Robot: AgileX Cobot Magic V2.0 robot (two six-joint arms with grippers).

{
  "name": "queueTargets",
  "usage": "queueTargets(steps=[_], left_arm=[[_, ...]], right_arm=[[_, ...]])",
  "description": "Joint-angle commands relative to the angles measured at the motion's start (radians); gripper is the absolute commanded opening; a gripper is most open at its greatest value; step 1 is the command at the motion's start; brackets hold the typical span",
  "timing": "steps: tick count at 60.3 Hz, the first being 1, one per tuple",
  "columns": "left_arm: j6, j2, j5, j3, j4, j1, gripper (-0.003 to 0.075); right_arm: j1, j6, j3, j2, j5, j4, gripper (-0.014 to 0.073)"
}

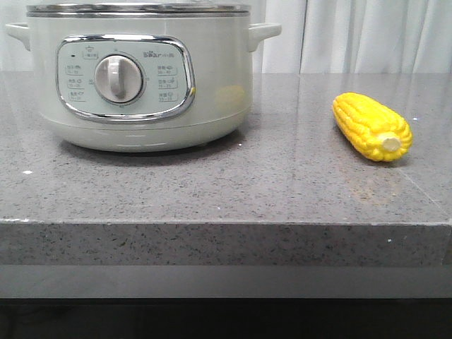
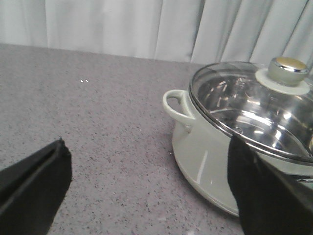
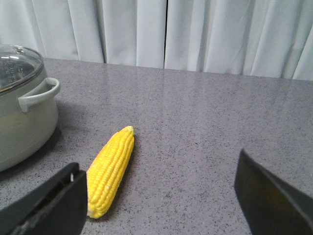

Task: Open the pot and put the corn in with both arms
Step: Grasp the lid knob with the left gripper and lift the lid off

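The pale-green pot [image 1: 138, 78] stands at the left of the grey counter, dial facing me, lid on. In the left wrist view the pot [image 2: 210, 156] shows its glass lid [image 2: 249, 110] with a knob [image 2: 285, 71] on top. My left gripper [image 2: 149, 191] is open and empty above the counter beside the pot. The yellow corn [image 1: 371, 126] lies on the counter to the right of the pot. In the right wrist view the corn [image 3: 111, 170] lies next to one finger of my open, empty right gripper [image 3: 161, 196]. Neither gripper shows in the front view.
The grey speckled counter [image 1: 226, 191] ends in a front edge close to the camera. White curtains [image 3: 195, 34] hang behind the counter. The pot's side handle [image 3: 41, 93] points toward the corn.
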Motion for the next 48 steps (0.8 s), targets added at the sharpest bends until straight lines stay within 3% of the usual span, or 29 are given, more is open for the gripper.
queueTargets(steps=[1,14,32,48], left_arm=[[-0.005,0.110,0.029,-0.146,-0.016,-0.033,0.0608],[-0.005,0.405,0.171,-0.435,-0.019,-0.156,0.0608],[-0.005,0.755,0.238,-0.770,-0.045,-0.347,0.0608],[-0.005,0.966,0.253,-0.990,-0.070,-0.376,0.0608]], right_arm=[[-0.005,-0.001,-0.039,0.016,-0.103,-0.007,0.0635],[-0.005,-0.001,-0.039,0.016,-0.114,-0.007,0.0634],[-0.005,-0.001,-0.039,0.016,-0.114,-0.007,0.0634],[-0.005,-0.001,-0.039,0.016,-0.114,-0.007,0.0634]])
